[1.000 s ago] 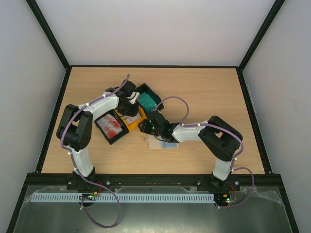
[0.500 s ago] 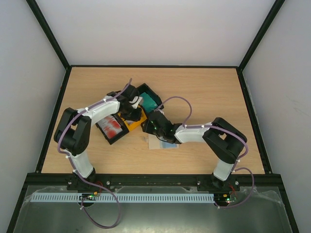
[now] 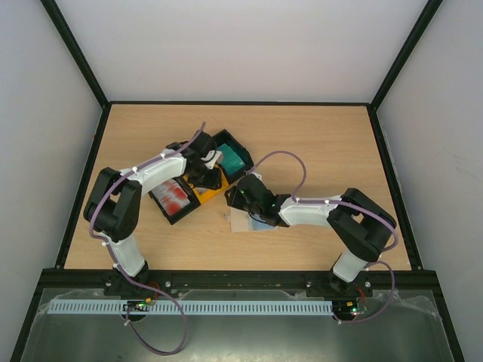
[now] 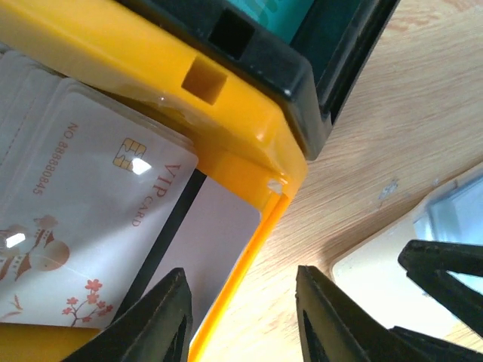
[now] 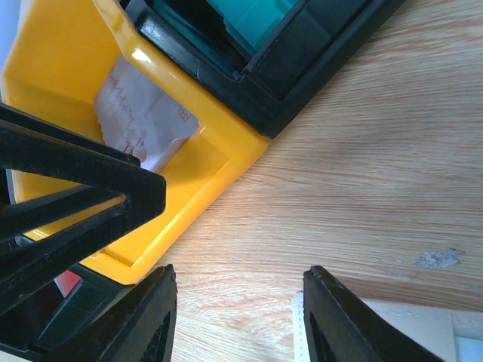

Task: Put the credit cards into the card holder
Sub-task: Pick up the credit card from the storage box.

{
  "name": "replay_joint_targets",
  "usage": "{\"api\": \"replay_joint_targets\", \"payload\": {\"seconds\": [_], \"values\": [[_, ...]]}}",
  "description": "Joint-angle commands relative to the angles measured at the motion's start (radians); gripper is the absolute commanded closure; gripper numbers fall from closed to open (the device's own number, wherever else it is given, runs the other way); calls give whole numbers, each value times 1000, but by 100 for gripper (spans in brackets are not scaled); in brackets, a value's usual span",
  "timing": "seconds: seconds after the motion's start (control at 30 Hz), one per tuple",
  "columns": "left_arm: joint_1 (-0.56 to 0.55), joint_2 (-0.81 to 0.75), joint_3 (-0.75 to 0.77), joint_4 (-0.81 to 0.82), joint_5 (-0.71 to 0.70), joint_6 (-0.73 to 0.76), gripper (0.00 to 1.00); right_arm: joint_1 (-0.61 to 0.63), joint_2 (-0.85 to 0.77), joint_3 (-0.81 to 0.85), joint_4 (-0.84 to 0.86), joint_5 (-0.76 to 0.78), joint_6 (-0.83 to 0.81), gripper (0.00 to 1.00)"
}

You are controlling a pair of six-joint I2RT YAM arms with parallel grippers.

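Both arms crowd the same spot, and that is the worry: the left gripper hangs with its jaws wide and empty astride the corner wall of the yellow tray, and the right gripper, also spread wide and carrying nothing, hovers just beside it, so close that each wrist view shows the other's black fingers. A careless reach from either could knock them together. If the left jaws close where they are, I reckon they pinch the tray wall instead of a card and drag the tray across the table. The pale cards lie flat and stacked in that yellow tray, thin things, so a grab may slip off or lift more than one. The card holder lies on the bare wood at 5 o'clock from the yellow tray, under the right arm, with a strip of blue-grey showing, so it looks open; nothing pins it, and a card pushed in could shove it away. Onto the containers: the black tray at 1 o'clock of the yellow one holds the teal cards; the second black tray at 8 o'clock holds the red-and-white cards. I see no card in the holder yet.
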Motion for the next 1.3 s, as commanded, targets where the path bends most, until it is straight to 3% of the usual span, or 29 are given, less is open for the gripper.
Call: {"api": "replay_joint_targets", "payload": {"seconds": [0.0,0.17,0.47,0.6,1.13,1.27], "values": [[-11,-44,40,-25,3,47,57,-3,-42,-30,-24,41,8,54],[-13,-30,38,-17,-41,91,51,-3,-65,-61,-29,60,15,54],[-23,30,39,-23,-64,124,53,-9,-105,-121,-26,76,24,54],[-23,41,40,-20,-66,129,59,-10,-111,-129,-24,76,26,54],[-24,10,50,-11,-131,124,96,-13,-146,-135,-47,104,24,54],[-24,-20,69,-29,-140,132,98,-14,-164,-134,-57,115,26,54]]}}
